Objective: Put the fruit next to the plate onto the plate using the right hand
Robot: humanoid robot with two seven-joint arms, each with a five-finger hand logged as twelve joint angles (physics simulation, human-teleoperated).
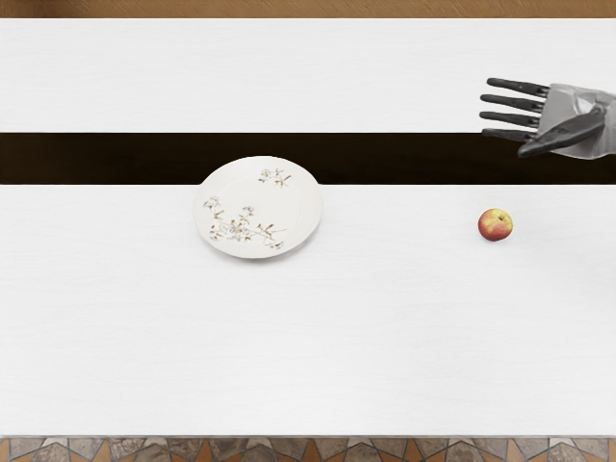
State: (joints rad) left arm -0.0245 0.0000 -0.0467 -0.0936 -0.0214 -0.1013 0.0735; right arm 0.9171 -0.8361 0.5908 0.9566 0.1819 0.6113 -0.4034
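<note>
A small red and yellow apple [495,224] lies on the white table, well to the right of the plate. The white plate [258,207] with a floral pattern sits left of centre, with nothing on it. My right hand [510,117] comes in from the right edge, hovering above and behind the apple with its dark fingers stretched out to the left, open and holding nothing. The left arm is out of view.
A dark gap [115,159] runs across between the near white table [308,337] and a far white surface [241,72]. The near table's front edge lies close to the bottom of the picture, with patterned floor beyond it.
</note>
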